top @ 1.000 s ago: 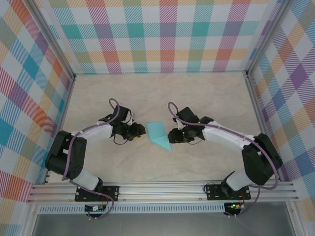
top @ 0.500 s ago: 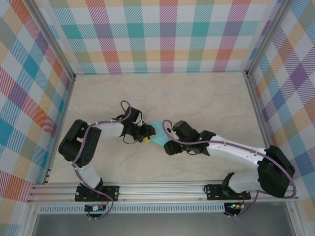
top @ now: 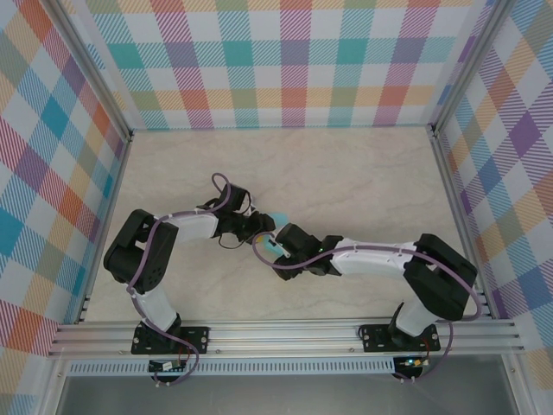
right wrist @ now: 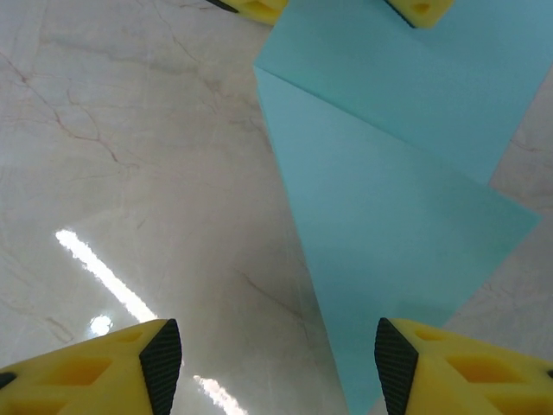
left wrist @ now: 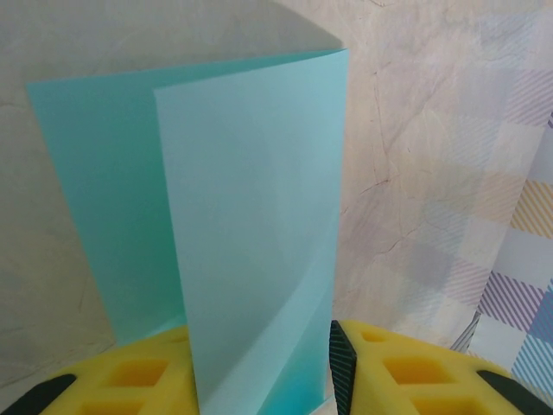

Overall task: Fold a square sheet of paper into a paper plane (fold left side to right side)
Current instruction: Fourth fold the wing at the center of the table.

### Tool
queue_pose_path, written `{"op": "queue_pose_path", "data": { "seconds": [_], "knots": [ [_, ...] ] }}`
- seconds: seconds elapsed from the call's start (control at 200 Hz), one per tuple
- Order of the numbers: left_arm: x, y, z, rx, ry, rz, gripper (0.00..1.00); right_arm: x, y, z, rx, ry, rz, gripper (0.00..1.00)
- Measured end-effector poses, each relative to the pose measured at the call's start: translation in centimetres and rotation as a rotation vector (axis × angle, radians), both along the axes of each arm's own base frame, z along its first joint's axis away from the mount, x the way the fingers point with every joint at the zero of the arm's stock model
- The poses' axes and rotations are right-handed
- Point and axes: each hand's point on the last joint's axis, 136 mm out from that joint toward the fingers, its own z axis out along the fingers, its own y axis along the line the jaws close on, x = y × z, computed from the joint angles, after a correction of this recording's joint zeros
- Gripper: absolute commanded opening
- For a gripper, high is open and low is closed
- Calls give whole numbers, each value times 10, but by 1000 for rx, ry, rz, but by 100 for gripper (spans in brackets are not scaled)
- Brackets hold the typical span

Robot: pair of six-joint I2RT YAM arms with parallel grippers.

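Likely light and floppy, the turquoise paper plane lies mid-tabletop, flap raised between the parted left pincer at 10 o'clock, right pincer open at 5 o'clock; I'd pinch a free edge gently.

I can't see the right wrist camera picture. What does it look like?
A folded turquoise paper plane sits on a pale marbled table, narrowing to a point near the camera. The right claw holds its yellow fingers wide apart at the bottom; the left claw has yellow tips at the paper's far edge.
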Motion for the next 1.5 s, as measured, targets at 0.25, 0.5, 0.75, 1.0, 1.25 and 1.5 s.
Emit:
{"op": "queue_pose_path", "data": {
  "seconds": [0.25, 0.5, 0.75, 1.0, 1.25, 1.5],
  "knots": [
    [3, -2, 4, -9, 6, 15, 41, 16, 7, -5, -51, -53, 10, 57],
    [13, -7, 16, -26, -8, 26, 41, 21, 2, -14, -102, -74, 0, 54],
    [14, -7, 19, -25, -5, 28, 41, 29, 1, -20, -137, -96, -21, 48],
    [13, -7, 19, -24, -3, 28, 42, 32, -2, -23, -158, -101, -36, 36],
    [8, -4, 23, -12, 4, 24, 44, 30, -5, -27, -173, -91, -40, 25],
    [8, 2, 32, -1, -18, 24, 48, 30, -5, -28, -167, -81, -57, 17]
  ]
}}
